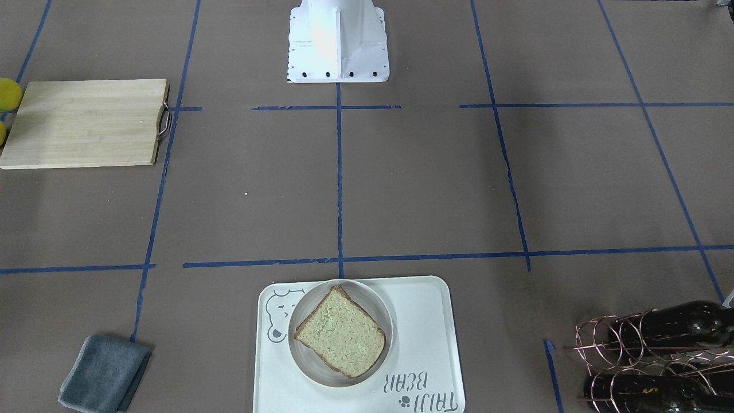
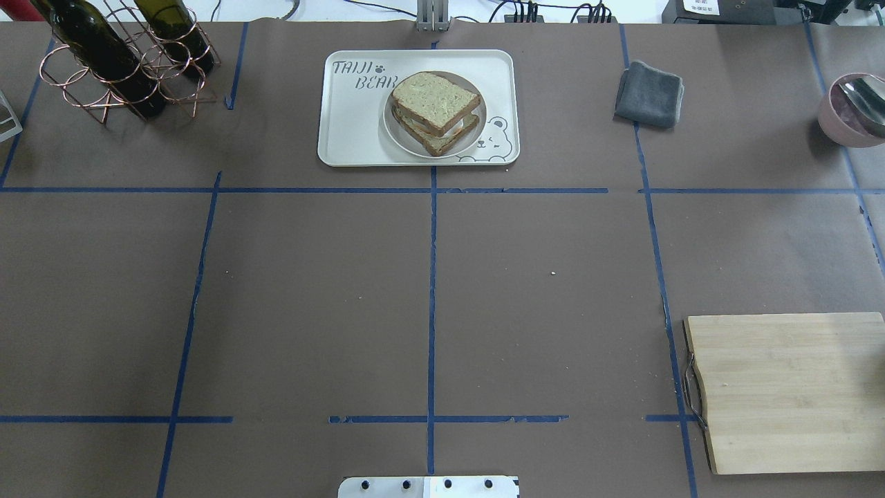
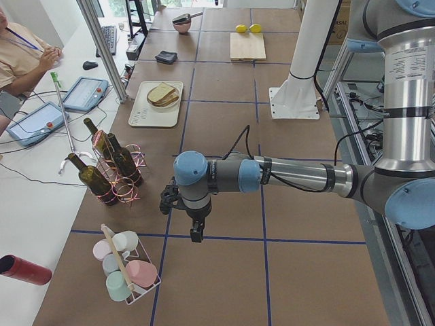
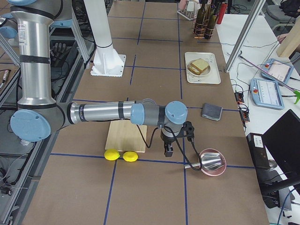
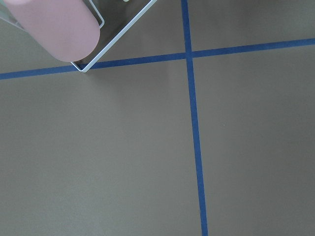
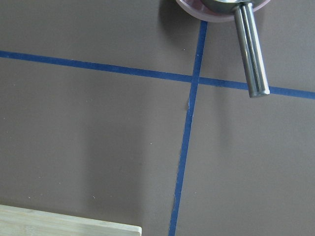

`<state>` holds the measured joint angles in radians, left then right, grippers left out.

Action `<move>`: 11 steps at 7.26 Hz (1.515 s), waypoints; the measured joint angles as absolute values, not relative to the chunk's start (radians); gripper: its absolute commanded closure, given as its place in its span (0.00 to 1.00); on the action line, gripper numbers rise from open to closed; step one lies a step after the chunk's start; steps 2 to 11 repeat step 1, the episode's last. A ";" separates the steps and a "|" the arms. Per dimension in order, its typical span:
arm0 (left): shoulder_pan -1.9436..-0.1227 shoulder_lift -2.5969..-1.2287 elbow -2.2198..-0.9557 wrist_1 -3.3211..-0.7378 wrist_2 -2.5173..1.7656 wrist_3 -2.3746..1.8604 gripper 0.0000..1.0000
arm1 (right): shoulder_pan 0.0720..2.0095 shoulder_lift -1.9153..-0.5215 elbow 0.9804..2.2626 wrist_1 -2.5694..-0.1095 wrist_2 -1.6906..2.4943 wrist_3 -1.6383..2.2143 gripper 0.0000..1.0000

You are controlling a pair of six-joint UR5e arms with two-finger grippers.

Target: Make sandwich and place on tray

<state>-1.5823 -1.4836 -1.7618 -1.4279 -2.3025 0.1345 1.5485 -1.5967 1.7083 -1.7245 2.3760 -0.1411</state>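
Observation:
The sandwich [image 1: 341, 332], two brown-crusted bread slices with egg between, sits on a round off-white plate [image 1: 304, 367] on the cream bear tray [image 1: 424, 321]. It also shows in the overhead view [image 2: 435, 111], on the tray [image 2: 352, 131] at the table's far middle. My left gripper [image 3: 196, 234] hangs over bare table near the bottle rack, far from the tray [image 3: 146, 112]. My right gripper [image 4: 168, 152] hangs between the cutting board and the pink bowl, far from the sandwich [image 4: 198, 66]. I cannot tell whether either gripper is open or shut.
A wooden cutting board [image 2: 788, 391] lies near right, with two lemons [image 4: 121, 155] beside it. A grey cloth [image 2: 650, 93], a pink bowl with a ladle [image 2: 850, 107], a copper rack of wine bottles [image 2: 117, 55] and a cup rack [image 3: 126, 268] stand around.

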 measured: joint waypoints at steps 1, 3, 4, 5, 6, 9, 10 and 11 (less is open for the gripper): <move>-1.582 -1.487 -1.761 -1.427 -2.303 0.133 0.00 | 1.549 -1.596 1.708 -1.724 2.376 -0.140 0.00; -1.582 -1.487 -1.761 -1.427 -2.303 0.133 0.00 | 1.549 -1.596 1.708 -1.724 2.376 -0.140 0.00; -1.582 -1.487 -1.761 -1.427 -2.303 0.133 0.00 | 1.549 -1.596 1.708 -1.724 2.376 -0.140 0.00; -1.582 -1.487 -1.761 -1.427 -2.303 0.133 0.00 | 1.549 -1.596 1.708 -1.724 2.376 -0.140 0.00; -1.582 -1.487 -1.761 -1.427 -2.303 0.133 0.00 | 1.549 -1.596 1.708 -1.724 2.376 -0.140 0.00; -1.582 -1.487 -1.761 -1.427 -2.303 0.133 0.00 | 1.549 -1.596 1.708 -1.724 2.376 -0.140 0.00; -1.582 -1.487 -1.761 -1.427 -2.303 0.133 0.00 | 1.549 -1.596 1.708 -1.724 2.376 -0.140 0.00; -1.582 -1.487 -1.761 -1.427 -2.303 0.133 0.00 | 1.549 -1.596 1.708 -1.724 2.376 -0.140 0.00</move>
